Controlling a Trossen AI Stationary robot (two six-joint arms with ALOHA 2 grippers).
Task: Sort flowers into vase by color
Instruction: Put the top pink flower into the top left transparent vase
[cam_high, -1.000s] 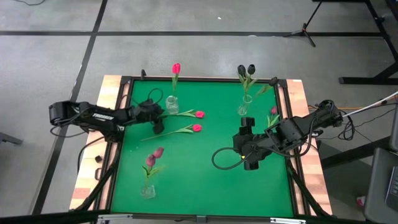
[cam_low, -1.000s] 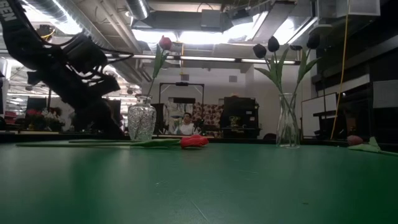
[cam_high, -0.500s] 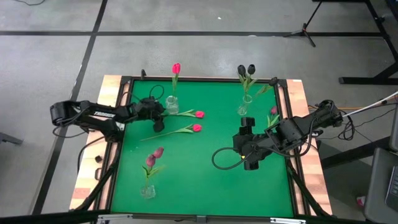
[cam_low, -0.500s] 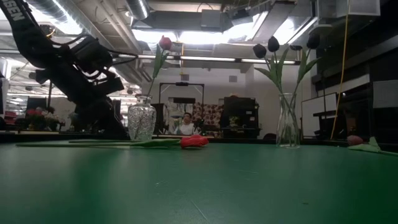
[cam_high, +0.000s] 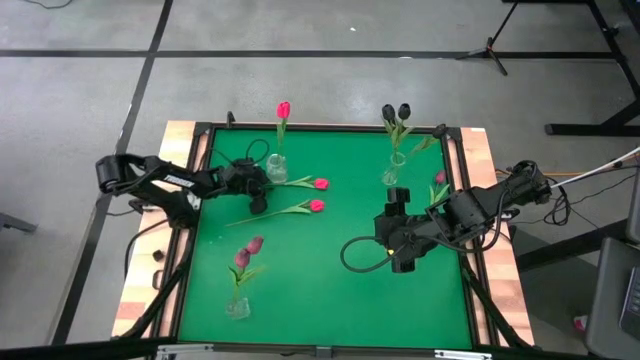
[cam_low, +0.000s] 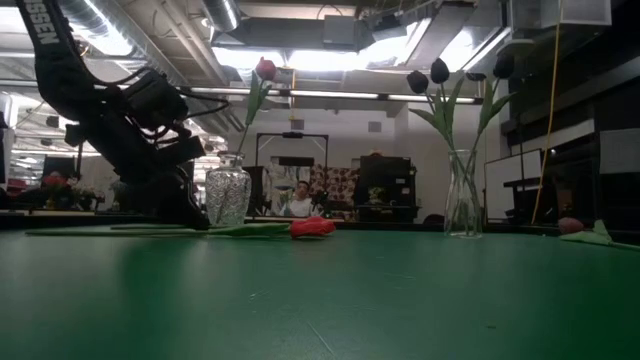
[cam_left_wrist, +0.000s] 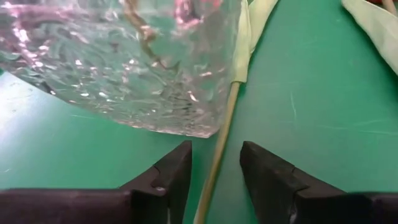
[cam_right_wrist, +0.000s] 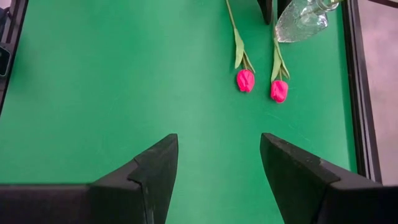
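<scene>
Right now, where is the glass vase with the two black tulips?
In the high view, the clear glass vase with black tulips stands near the green table's far edge, right side, just beyond the right end effector.

Left gripper low with fingers parted; right gripper hovers, fingers spread wide.

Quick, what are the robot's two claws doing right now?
Left gripper: open, fingers on either side of a flower stem beside the glass vase, not pinching it yet.
Right gripper: open, holding nothing, above the green mat.
</scene>
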